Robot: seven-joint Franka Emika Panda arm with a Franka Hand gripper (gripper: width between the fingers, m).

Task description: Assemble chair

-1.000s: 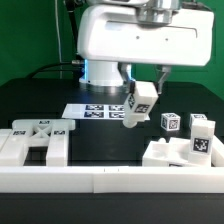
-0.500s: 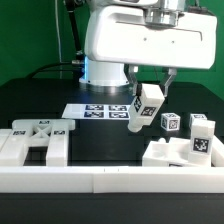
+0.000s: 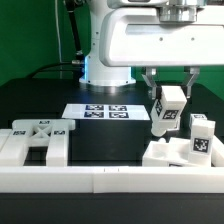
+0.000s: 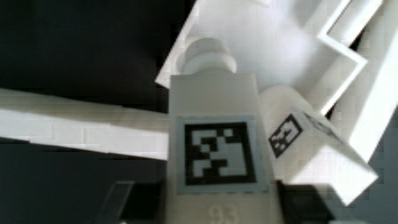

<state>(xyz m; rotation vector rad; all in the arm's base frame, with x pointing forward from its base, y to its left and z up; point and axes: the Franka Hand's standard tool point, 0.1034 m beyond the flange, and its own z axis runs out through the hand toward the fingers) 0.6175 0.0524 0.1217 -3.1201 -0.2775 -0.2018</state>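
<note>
The exterior view sits low, just outside the long white wall (image 3: 110,180). It faces across that wall toward the marker board (image 3: 98,111). The arm's base (image 3: 103,70) stands behind the marker board, opposite the camera. This view looks slightly downward over the black table (image 3: 40,100), and it is near enough that the arm (image 3: 150,40) is cut off above. The wrist view looks along the gripper (image 3: 170,90) from very close. The tagged chair leg (image 4: 217,130) clamped in it fills the middle of the picture, blurred, with table and white pieces beyond. Both views share that chair leg (image 3: 166,112), which hangs above the table to the exterior view's right of the marker board.
</note>
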